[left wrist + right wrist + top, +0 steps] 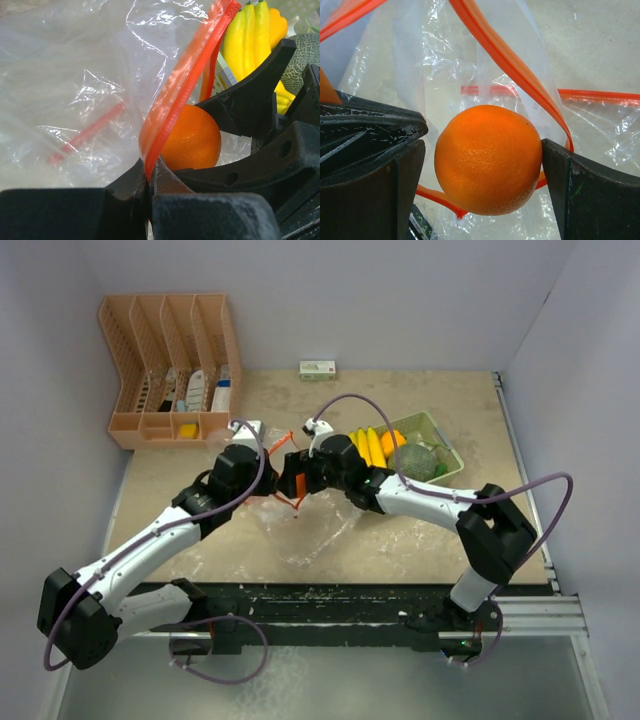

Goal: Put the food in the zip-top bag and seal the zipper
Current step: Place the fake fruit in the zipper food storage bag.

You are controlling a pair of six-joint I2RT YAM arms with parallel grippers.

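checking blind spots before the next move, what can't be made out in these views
- Right wrist view: the underside of the orange is out of sight, so it is unclear whether it sits inside the mouth of the zip-top bag.
- Top view: the left arm and right arm meet over the bag and hide the orange.
- Top view: the right arm covers part of the tray, so the food there cannot be counted.
- Top view: the items in the rack are too small to identify.

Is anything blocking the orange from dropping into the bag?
Nothing visible does. The orange sits between the open right gripper's fingers at the mouth of the zip-top bag, which the left gripper pinches open by its zipper edge.
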